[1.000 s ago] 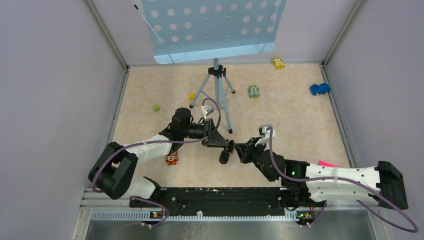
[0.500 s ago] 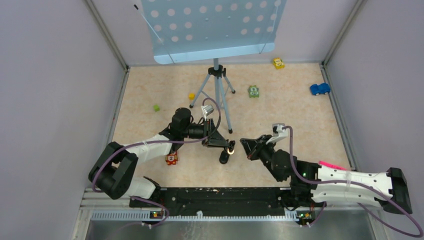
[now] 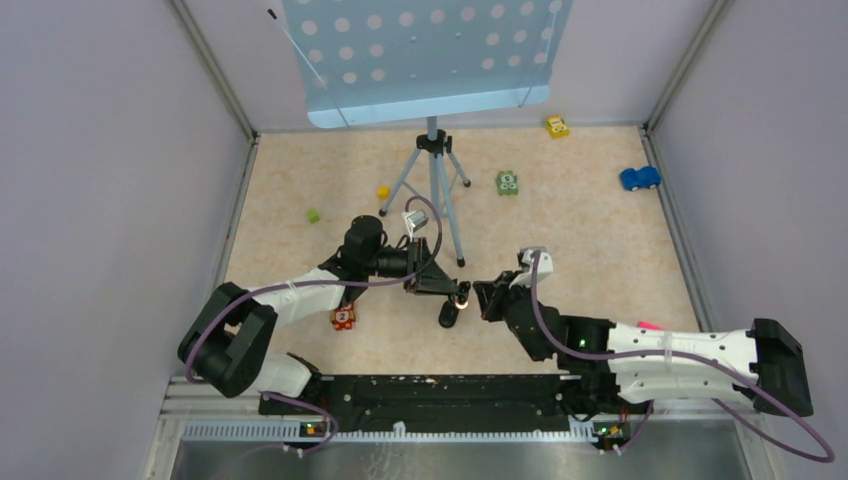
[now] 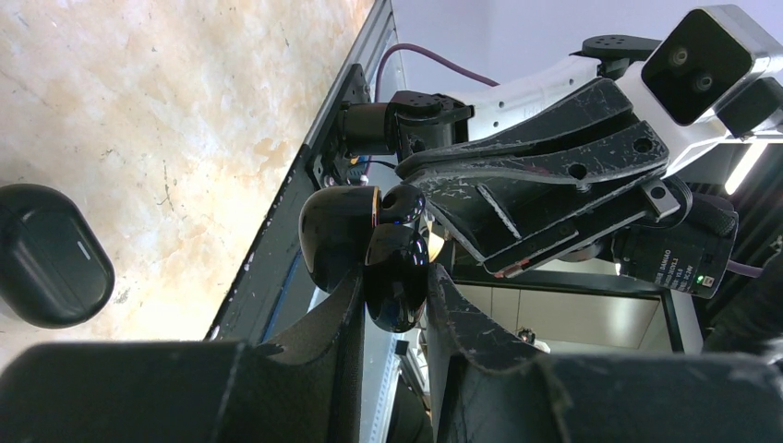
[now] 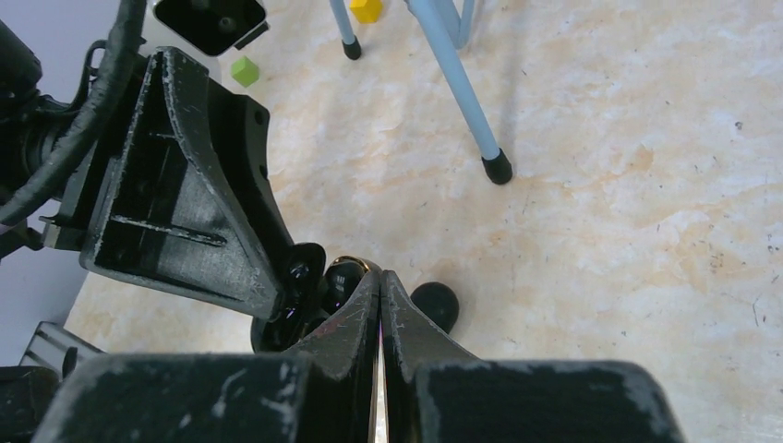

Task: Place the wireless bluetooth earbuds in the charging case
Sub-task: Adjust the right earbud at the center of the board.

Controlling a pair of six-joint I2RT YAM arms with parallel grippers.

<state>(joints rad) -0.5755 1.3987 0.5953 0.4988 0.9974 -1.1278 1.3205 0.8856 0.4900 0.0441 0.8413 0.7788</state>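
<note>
Where lilac walls (image 3: 100, 150) box in the beige bench (image 3: 600, 250), the left claw (image 4: 395, 291) pinches a black earbud (image 4: 397, 251). The right claw (image 5: 380, 286), pressed together, is just short of it.

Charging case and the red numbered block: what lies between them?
Nothing. In the top view, the stretch of table between the charging case and the red numbered block is bare.

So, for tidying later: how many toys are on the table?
6: yellow car far back, blue car far right, green toy right of the tripod, yellow cube and green cube left of it, numbered block by the left arm. Others may be hidden.
</note>
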